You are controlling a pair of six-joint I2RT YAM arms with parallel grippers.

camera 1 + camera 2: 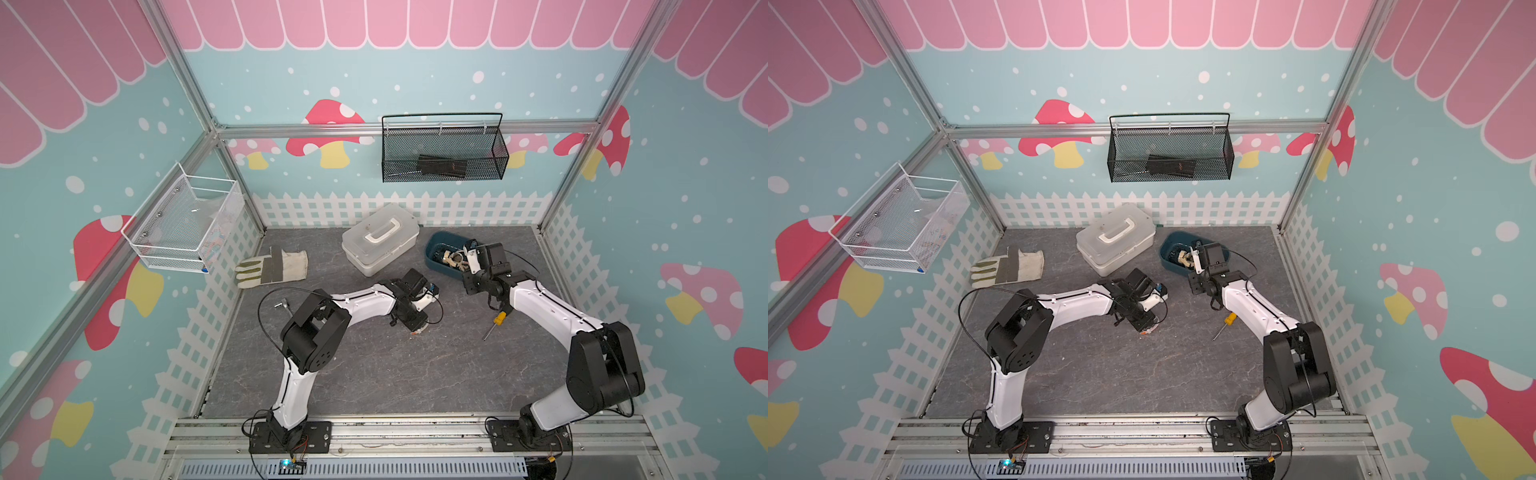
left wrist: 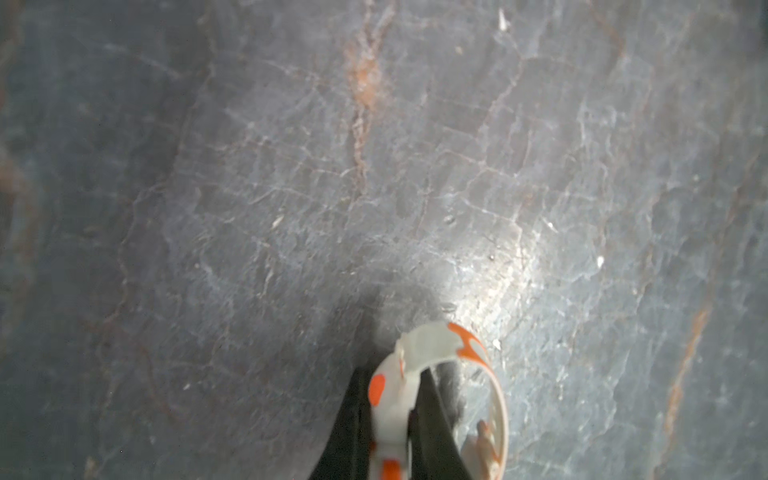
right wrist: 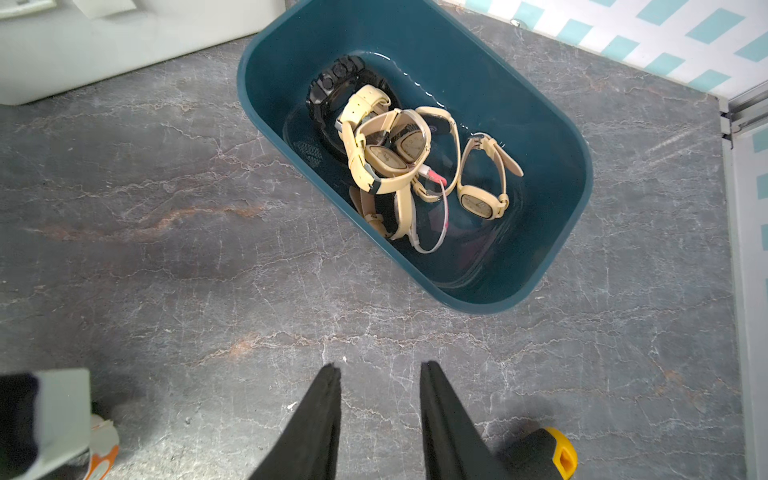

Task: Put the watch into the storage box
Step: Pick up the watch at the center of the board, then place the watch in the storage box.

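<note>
1. The left end effector [image 2: 392,372] is closed on a white watch with orange markings [image 2: 424,343]. The strap is pinched between the two black fingers [image 2: 436,415], and the rest of the band is looped out to one side.
2. This white watch is held low over the grey marbled bench [image 2: 291,166], near its middle. Whether the band touches the surface cannot be told. In both top views it is seen well apart from the storage box.
3. The dark teal-blue, rounded-rectangular plastic storage box [image 3: 561,166] is placed toward the back right of the bench. It is just beside a larger white plastic case with a white handle [image 1: 380,241].
4. Inside the storage box, a tangled heap of cream-strapped watches [image 3: 390,137] is seen, with a black chunky watch [image 3: 336,83] partly under it. One more cream watch [image 3: 482,199] is lying slightly apart from the heap.
5. The right end effector [image 3: 380,365] is open, with its fingers spread and nothing between them. In the right wrist view it is held over bare bench, short of the near end of the storage box.
6. A yellow-handled screwdriver [image 1: 496,322] is laid on the bench beneath the right arm. A pale work glove [image 1: 272,268] is laid flat at the back left.
</note>
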